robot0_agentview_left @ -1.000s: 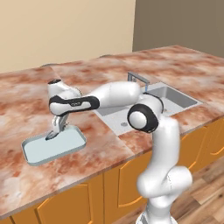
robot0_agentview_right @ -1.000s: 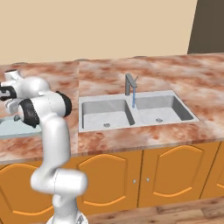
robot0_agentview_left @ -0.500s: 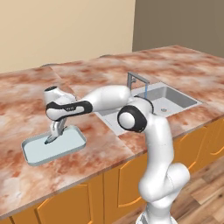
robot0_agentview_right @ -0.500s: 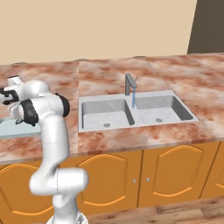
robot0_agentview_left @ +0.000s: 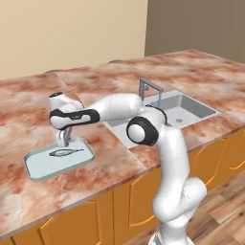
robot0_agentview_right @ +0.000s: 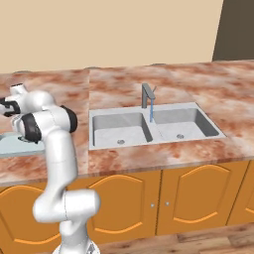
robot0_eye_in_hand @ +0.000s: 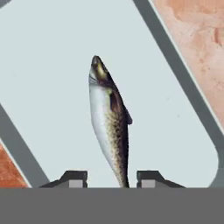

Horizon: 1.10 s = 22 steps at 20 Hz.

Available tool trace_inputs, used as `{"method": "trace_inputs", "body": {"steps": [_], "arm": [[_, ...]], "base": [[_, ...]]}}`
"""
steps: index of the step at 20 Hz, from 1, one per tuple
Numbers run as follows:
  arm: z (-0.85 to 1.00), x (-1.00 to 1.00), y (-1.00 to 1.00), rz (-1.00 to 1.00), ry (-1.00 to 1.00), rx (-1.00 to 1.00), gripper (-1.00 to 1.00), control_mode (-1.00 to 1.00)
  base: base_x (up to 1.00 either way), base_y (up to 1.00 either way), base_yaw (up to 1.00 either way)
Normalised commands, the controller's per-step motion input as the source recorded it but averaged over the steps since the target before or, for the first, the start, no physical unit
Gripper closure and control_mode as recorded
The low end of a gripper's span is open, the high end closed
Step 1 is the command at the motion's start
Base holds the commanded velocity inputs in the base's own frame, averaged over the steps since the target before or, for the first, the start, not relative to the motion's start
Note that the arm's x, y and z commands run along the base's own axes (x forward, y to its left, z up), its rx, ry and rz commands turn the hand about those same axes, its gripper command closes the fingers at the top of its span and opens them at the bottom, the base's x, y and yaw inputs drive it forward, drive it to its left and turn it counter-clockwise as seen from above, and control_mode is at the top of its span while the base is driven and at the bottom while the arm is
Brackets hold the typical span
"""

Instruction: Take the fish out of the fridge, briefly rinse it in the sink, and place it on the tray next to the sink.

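Observation:
The silver-grey fish (robot0_agentview_left: 66, 152) lies flat on the pale blue-grey tray (robot0_agentview_left: 43, 165), left of the sink (robot0_agentview_left: 184, 107). My gripper (robot0_agentview_left: 63, 141) hangs just above the fish's far end, pointing down. In the hand view the fish (robot0_eye_in_hand: 109, 127) stretches away over the tray floor (robot0_eye_in_hand: 175, 109), its tail between my fingertips. The gripper (robot0_eye_in_hand: 111, 177) is open, and both fingers stand clear of the tail. The tray's edge (robot0_agentview_right: 10, 146) pokes out behind my arm in the right base view.
The double-basin sink (robot0_agentview_right: 149, 126) sits in the marbled counter (robot0_agentview_left: 105, 158), with a grey faucet (robot0_agentview_right: 147, 94) and a thin blue stream of water (robot0_agentview_right: 151, 114) running from it. Orange cabinet doors (robot0_agentview_right: 198, 198) line the front below the counter.
The hand came down to the tray with the fish, then opened. The fish now lies loose on the tray with the fingers just above it.

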Motion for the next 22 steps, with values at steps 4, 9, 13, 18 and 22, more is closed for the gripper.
{"method": "trace_inputs", "body": {"steps": [4, 9, 13, 18, 22], "arm": [[0.69, -0.28, -0.21, 0.00, -0.21, 0.07, -1.00, -1.00], [0.88, -0.86, -0.79, 0.00, -0.40, 0.16, -1.00, -1.00], [0.49, -1.00, -1.00, 0.00, -0.38, 0.22, -1.00, -1.00], [0.09, -1.00, -1.00, 0.00, -0.20, 0.30, -1.00, -1.00], [-0.23, -1.00, -1.00, -0.03, -0.04, 0.29, -1.00, -1.00]], "base": [[0.00, 0.00, 0.00], [0.00, 0.00, 0.00], [0.00, 0.00, 0.00], [0.00, 0.00, 0.00], [0.00, 0.00, 0.00]]}}
